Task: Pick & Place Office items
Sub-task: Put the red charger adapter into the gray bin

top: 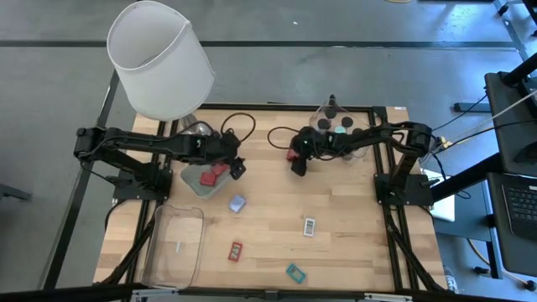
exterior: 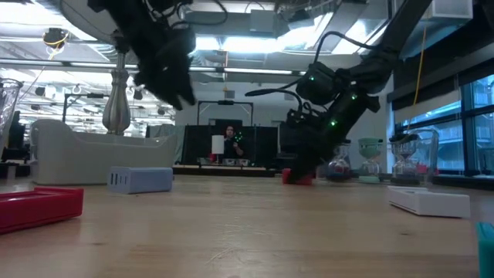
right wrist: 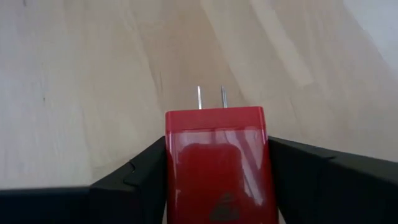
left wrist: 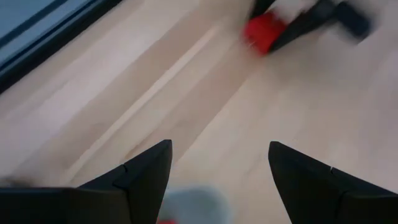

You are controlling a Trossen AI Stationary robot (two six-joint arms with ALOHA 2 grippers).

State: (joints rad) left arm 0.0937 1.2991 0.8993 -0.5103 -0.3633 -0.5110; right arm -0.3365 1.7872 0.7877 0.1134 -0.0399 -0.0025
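Two arms: both reach in over the wooden bench (top: 336,252) from opposite sides.
Right end effector (top: 295,159): low at the far middle of the bench, its fingers (right wrist: 134,180) pressed against both sides of a red plug block (right wrist: 217,165); two metal prongs stick out of the block's front end, and the low view shows the block down at the bench surface.
Left end effector (top: 237,166): raised above the bench just beside the grey tray (top: 197,186), fingers (left wrist: 146,177) spread wide with nothing between them.
Grey tray: holds two red pieces (top: 214,174) near the left arm.
Round clear tray (top: 323,113): at the far edge by the right arm, with dark caps (top: 340,126) inside, one topped teal.
Loose items: a pale blue block (top: 237,203) mid-bench, a white-labelled piece (top: 309,226) to the right of it, a small red piece (top: 236,250) and a teal piece (top: 294,272) near the front edge.
Clear rectangular tray (top: 159,252): front left, a small pale bit inside.
Lamp (top: 159,59): white shade over the far left corner.
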